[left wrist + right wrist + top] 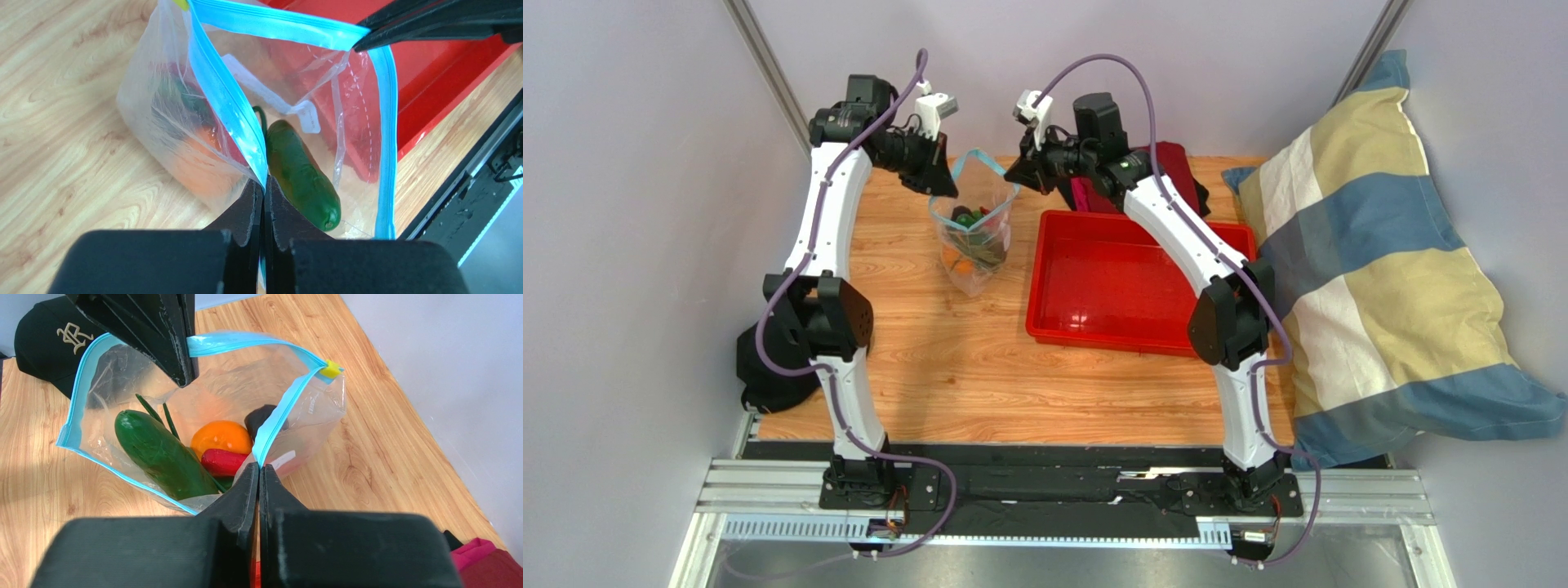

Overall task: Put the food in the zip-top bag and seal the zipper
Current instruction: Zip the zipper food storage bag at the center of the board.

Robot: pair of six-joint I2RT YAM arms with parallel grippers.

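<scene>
The zip-top bag (974, 239) of food (222, 438) gapes between left tool (264, 187) and right tool (258, 470), both clamping its zipper (227, 104).

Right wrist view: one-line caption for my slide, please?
Right gripper and left gripper pinch opposite sides of the open zip-top bag, holding its mouth wide over cucumber, orange and chili.

I'm running a robotics lab cell: plain grey partition walls (621, 184) box in a wood-grain table (940, 368), with the left arm (830, 221) and right arm (1192, 239) bolted to an aluminium rail (768, 500).
</scene>
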